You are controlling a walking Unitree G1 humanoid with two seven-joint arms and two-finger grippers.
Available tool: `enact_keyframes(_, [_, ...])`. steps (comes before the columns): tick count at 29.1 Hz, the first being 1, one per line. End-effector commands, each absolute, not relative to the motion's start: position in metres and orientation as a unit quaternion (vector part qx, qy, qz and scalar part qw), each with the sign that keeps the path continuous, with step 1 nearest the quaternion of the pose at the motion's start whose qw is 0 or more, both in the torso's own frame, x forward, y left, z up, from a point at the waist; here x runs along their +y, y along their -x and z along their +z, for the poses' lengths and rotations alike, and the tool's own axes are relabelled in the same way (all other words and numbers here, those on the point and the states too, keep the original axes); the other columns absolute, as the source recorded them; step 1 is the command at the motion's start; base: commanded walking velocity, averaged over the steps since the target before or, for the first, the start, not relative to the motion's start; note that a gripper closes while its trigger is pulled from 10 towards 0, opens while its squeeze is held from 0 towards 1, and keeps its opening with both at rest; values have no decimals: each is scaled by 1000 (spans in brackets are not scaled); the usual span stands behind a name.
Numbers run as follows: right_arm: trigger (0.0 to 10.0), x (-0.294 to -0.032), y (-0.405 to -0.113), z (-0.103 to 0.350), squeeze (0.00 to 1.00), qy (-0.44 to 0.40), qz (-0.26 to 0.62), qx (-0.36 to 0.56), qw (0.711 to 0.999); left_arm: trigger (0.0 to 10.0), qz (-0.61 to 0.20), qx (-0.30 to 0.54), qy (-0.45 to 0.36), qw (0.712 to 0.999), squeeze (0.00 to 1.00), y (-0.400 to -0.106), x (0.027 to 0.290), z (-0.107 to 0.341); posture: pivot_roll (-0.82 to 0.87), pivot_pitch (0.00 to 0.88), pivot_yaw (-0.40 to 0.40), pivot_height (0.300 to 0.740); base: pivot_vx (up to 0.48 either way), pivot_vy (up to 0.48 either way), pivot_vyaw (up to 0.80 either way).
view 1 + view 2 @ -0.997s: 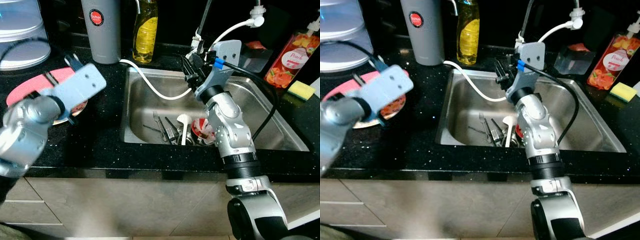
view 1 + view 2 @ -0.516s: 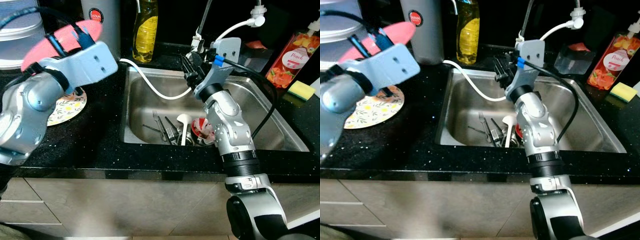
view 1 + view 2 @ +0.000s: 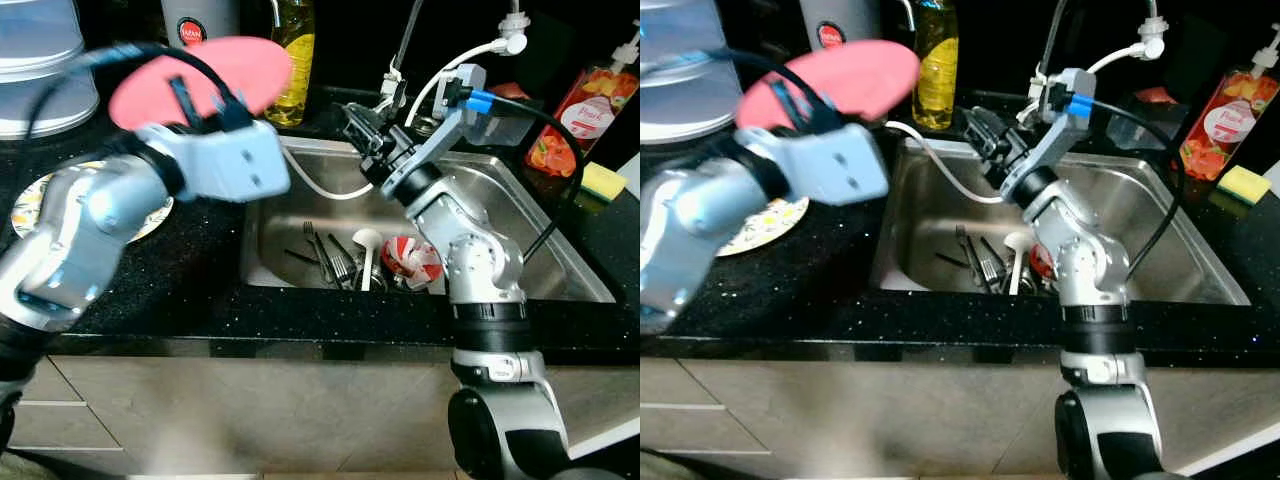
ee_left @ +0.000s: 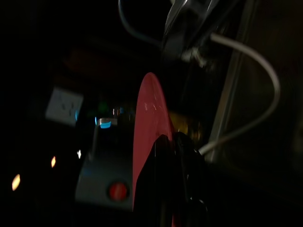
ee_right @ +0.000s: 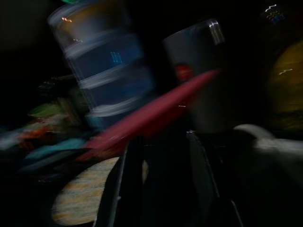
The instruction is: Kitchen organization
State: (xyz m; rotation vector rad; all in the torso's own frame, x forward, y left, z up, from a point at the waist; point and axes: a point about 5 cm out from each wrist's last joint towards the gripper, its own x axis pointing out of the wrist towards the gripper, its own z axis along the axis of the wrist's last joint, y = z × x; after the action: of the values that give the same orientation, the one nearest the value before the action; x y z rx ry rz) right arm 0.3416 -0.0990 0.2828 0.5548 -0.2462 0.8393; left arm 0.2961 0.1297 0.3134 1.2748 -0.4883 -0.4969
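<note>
My left gripper [image 3: 208,100] is shut on the rim of a pink plate [image 3: 200,72], held up in the air over the counter by the sink's left edge. In the left wrist view the pink plate [image 4: 147,118] stands edge-on between the black fingers [image 4: 163,179]. A floral plate [image 3: 765,225] lies on the black counter below my left arm. My right gripper [image 3: 362,128] is open over the back left of the steel sink [image 3: 520,235], pointing toward the pink plate [image 5: 151,116]. Nothing lies between its fingers [image 5: 127,189].
In the sink lie cutlery [image 3: 330,265], a white ladle [image 3: 365,245] and a red-and-white cup [image 3: 410,262]. A white hose [image 3: 320,187] crosses the sink. A yellow soap bottle [image 3: 297,60], grey flask [image 3: 200,15], stacked containers [image 3: 40,60], peach bottle [image 3: 575,115] and sponge [image 3: 600,180] line the back.
My left arm lifted the pink plate off the floral plate and carried it up and right toward the sink. My right gripper swung left toward the plate.
</note>
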Motion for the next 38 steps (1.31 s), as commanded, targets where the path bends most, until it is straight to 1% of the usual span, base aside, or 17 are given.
enact_keyframes(1, [10000, -99, -333, 289, 0, -293, 437, -118, 842, 10000, -240, -257, -588, 728, 0, -293, 117, 319, 293, 0, -111, 740, 0, 0, 0])
enact_keyframes(2, [10000, -99, -331, 291, 0, -327, 447, -110, 826, 10000, -241, -267, -594, 720, 0, -293, 114, 320, 292, 0, -111, 740, 0, 0, 0])
enact_keyframes(3, [10000, -99, -331, 291, 0, -327, 447, -110, 826, 10000, -241, -267, -594, 720, 0, -293, 114, 320, 292, 0, -111, 740, 0, 0, 0])
enact_keyframes(5, [10000, -100, -335, 288, 0, -385, 439, -81, 808, 10000, -242, -288, -605, 702, 0, -292, 107, 321, 292, 0, -111, 740, 0, 0, 0])
enact_keyframes(6, [10000, -100, -335, 288, 0, -385, 439, -81, 808, 10000, -242, -288, -605, 702, 0, -292, 107, 321, 292, 0, -111, 740, 0, 0, 0])
enact_keyframes(7, [10000, -100, -338, 285, 0, -404, 432, -65, 803, 10000, -244, -295, -609, 695, 0, -292, 104, 321, 292, 0, -111, 740, 0, 0, 0])
enact_keyframes(10, [10000, -105, -343, 282, 0, -457, 419, -49, 783, 10000, -269, -302, -615, 677, 0, -290, 95, 315, 295, 0, -106, 740, 0, 0, 0])
enact_keyframes(15, [10000, -107, -341, 286, 0, -474, 426, -48, 769, 10000, -287, -310, -609, 672, 0, -289, 88, 313, 289, 0, -104, 740, 0, 0, 0])
enact_keyframes(19, [10000, -107, -340, 287, 0, -474, 430, -45, 767, 10000, -299, -316, -604, 667, 0, -287, 83, 311, 289, 0, -105, 740, 0, 0, 0])
enact_keyframes(20, [8941, -107, -340, 287, 0, -478, 429, -37, 766, 10000, -309, -319, -602, 664, 0, -285, 79, 308, 289, 0, -106, 740, 0, 0, 0])
enact_keyframes(21, [1725, -107, -340, 287, 0, -480, 428, -35, 765, 10000, -314, -320, -601, 662, 0, -284, 78, 306, 289, 0, -106, 740, 0, 0, 0])
enact_keyframes(22, [1725, -107, -340, 287, 0, -480, 428, -35, 765, 10000, -314, -320, -601, 662, 0, -284, 78, 306, 289, 0, -106, 740, 0, 0, 0])
enact_keyframes(23, [0, -107, -340, 287, 0, -481, 428, -33, 764, 10000, -321, -317, -601, 659, 0, -283, 76, 302, 289, 0, -106, 740, 0, 0, 0])
enact_keyframes(33, [0, -107, -336, 291, 0, -486, 445, -41, 751, 10000, -340, -313, -606, 647, 0, -282, 74, 294, 290, 0, -108, 740, 0, 0, 0])
enact_keyframes(34, [0, -107, -336, 291, 0, -486, 443, -41, 752, 10000, -340, -309, -607, 648, 0, -282, 74, 293, 290, 0, -108, 740, 0, 0, 0])
enact_keyframes(37, [0, -108, -336, 291, 0, -485, 436, -41, 757, 10000, -341, -285, -600, 666, 0, -286, 77, 291, 288, 0, -105, 740, 0, 0, 0])
enact_keyframes(38, [0, -109, -337, 290, 0, -484, 432, -40, 760, 10000, -340, -282, -591, 675, 145, -287, 78, 292, 286, 0, -105, 740, 0, 0, 0])
